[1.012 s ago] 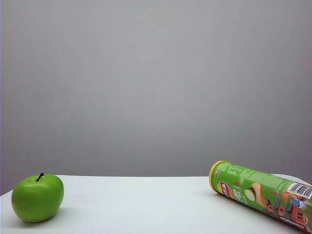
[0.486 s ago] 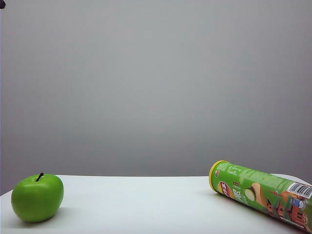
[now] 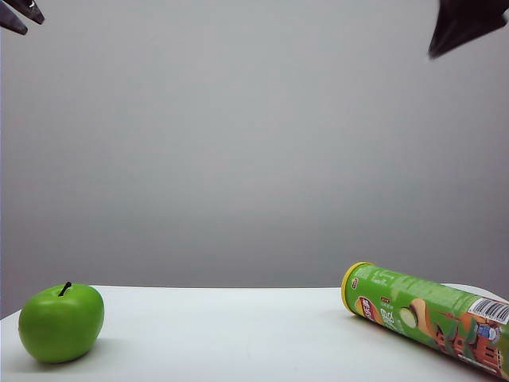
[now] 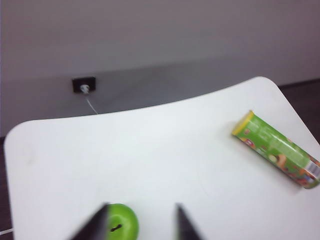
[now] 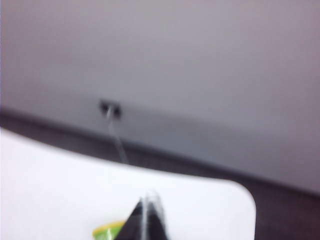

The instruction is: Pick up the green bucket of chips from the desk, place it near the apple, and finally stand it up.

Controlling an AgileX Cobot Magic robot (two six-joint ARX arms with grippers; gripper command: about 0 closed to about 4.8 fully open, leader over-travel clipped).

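Our left gripper (image 4: 140,222) hangs high above the apple (image 3: 61,323), jaws apart and empty. The right gripper (image 5: 147,220), high over the desk (image 3: 238,334), has its tips together, though that view is blurred. The green bucket of chips (image 3: 425,317) lies on its side, well apart from the apple. Likely light, stiff, slick cardboard; we'd clamp it mid-body across its width.

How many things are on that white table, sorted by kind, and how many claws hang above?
Apples: 1, the apple.
Chip cans: 1, the green bucket of chips, lying down.
Claws: 2, left claw open, right claw shut.
Total: 4.
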